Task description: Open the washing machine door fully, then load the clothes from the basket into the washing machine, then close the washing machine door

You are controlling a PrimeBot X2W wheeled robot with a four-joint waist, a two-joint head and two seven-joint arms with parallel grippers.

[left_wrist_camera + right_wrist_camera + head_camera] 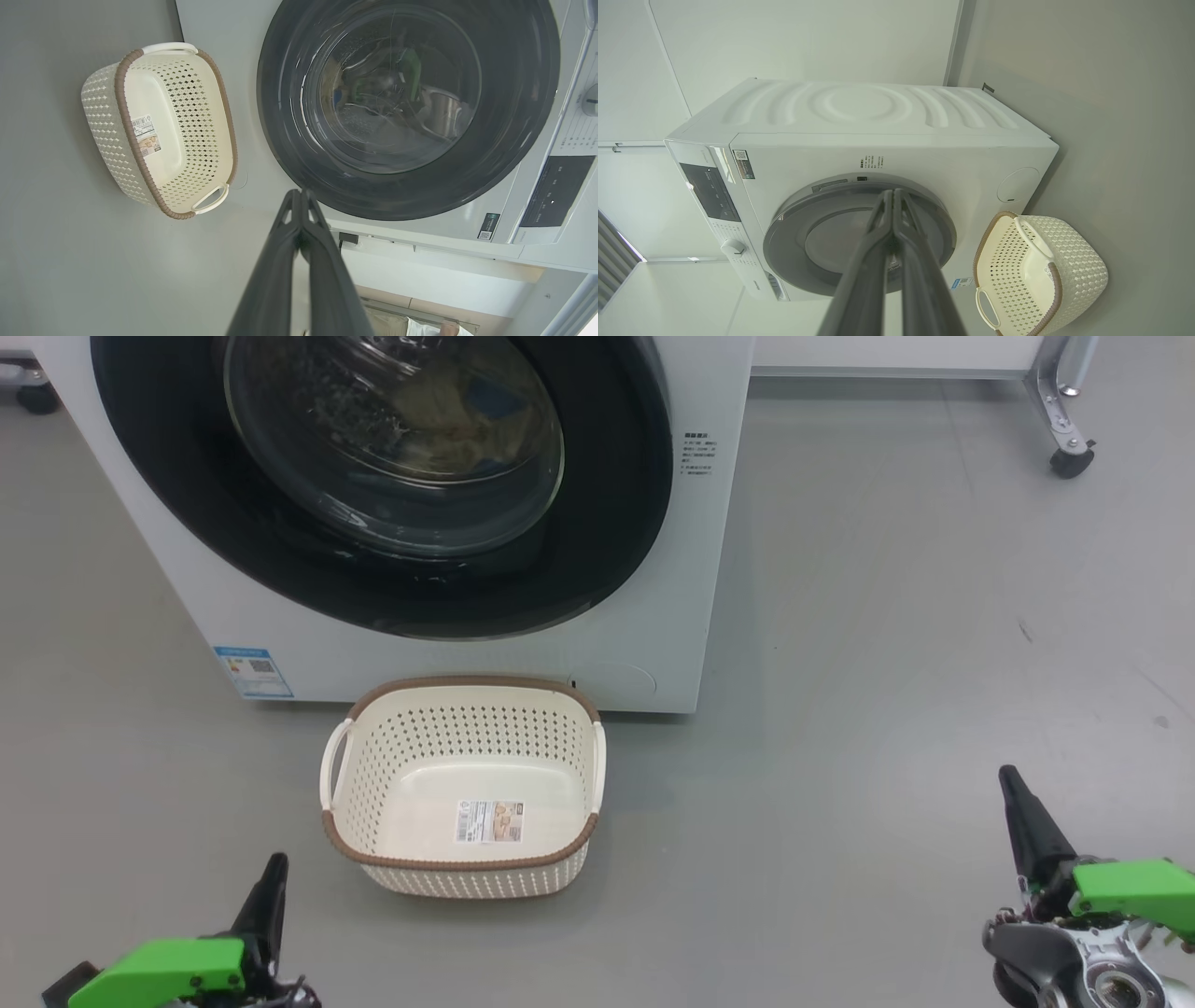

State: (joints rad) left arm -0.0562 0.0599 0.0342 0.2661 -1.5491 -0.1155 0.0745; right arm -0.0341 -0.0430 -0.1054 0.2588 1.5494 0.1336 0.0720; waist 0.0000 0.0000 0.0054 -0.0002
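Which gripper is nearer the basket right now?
Left. The left gripper sits close by the near-left corner of the basket; the right gripper is far out to its right.

Left gripper (276, 863) and right gripper (1007, 777), dark tapered fingers (1034, 835), green housings (1131, 887), silver wrist (1074, 959)

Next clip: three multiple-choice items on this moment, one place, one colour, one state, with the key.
1. Where is the basket? A on the floor before the washing machine; B on top of it; C inside the drum.
2. The basket's rim colour? A green; B brown; C blue.
3. The washing machine door is? A wide open; B removed; C shut.
A: it stands on the floor at the machine's foot. B: a brown band rings it. C: its black rim lies flat against the front.
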